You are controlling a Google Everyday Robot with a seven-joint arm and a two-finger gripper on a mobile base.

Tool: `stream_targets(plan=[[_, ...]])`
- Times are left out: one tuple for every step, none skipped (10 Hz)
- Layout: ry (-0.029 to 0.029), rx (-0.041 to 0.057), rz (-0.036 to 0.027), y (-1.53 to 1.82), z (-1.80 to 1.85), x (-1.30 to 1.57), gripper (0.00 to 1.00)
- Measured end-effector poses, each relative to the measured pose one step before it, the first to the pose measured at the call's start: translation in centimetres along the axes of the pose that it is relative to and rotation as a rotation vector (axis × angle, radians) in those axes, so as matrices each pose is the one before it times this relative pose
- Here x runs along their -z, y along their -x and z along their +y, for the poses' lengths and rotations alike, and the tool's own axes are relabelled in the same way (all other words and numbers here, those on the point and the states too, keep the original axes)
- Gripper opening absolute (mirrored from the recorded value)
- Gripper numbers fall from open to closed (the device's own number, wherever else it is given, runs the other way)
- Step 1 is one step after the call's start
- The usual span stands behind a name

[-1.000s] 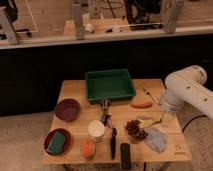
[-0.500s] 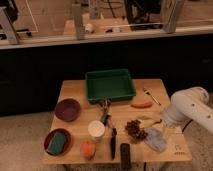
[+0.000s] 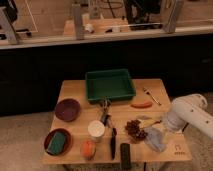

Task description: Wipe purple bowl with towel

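The purple bowl sits empty on the left side of the wooden table. The towel is a crumpled grey-blue cloth lying near the table's front right corner. My white arm comes in from the right, low over the table's right edge. My gripper is at the arm's end, just above and beside the towel, far from the bowl.
A green tray stands at the back centre. A red bowl with a green sponge, a white cup, an orange fruit, a dark cluster and black tools fill the front; a carrot lies near the tray.
My arm has dropped lower and drawn back to the right, bringing its end down close to the towel. The objects on the table have not moved.
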Motion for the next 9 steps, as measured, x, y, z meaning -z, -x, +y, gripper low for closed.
stream_targets(plan=[[0.00016, 0.0003, -0.00009, 0.029, -0.016, -0.009, 0.8], [0.00207, -0.0198, 0.0001, -0.074, -0.089, -0.299, 0.8], [0.00589, -0.04544, -0.00018, -0.485, 0.028, -0.883, 0.8], [0.0076, -0.03649, -0.00146, -0.444, 0.111, -1.211, 0.8], [0.01059, -0.02787, 0.00235, -0.416, 0.225, -1.389, 0.8], [0.01312, -0.0196, 0.00675, -0.199, 0.304, -1.557, 0.8], [0.00566, -0.00448, 0.00092, 0.224, 0.242, -0.761, 0.8], [0.00552, -0.00124, 0.00034, -0.075, 0.446, -0.569, 0.8], [0.00487, -0.00356, -0.00753, -0.009, 0.319, -0.444, 0.8]])
